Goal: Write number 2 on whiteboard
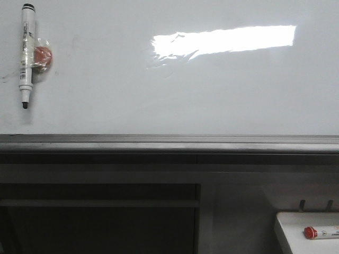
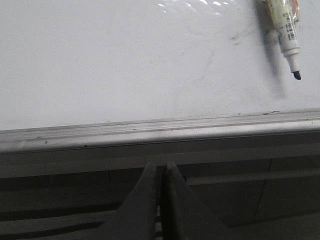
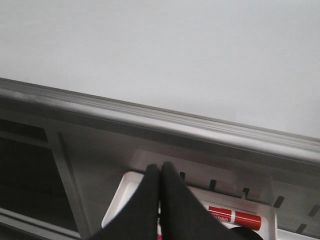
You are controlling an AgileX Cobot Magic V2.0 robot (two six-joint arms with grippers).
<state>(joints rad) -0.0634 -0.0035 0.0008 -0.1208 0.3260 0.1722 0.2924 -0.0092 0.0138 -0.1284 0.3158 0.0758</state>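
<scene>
The whiteboard (image 1: 175,90) fills the upper front view, glossy white with a bright light reflection and faint smudges; no number 2 shows on it. A black-tipped marker (image 1: 26,55) hangs uncapped on the board at the far left, held by a red magnet (image 1: 43,56); the left wrist view also shows the marker (image 2: 286,31). My left gripper (image 2: 161,167) is shut and empty below the board's grey rail (image 2: 150,131). My right gripper (image 3: 160,170) is shut and empty over a small white tray (image 3: 122,197). Neither gripper appears in the front view.
The grey metal rail (image 1: 169,142) runs along the board's lower edge, with dark frame bars beneath. At the lower right a white tray (image 1: 290,233) holds a red-capped marker (image 1: 320,232), which is the same marker (image 3: 235,217) lying beside my right fingers.
</scene>
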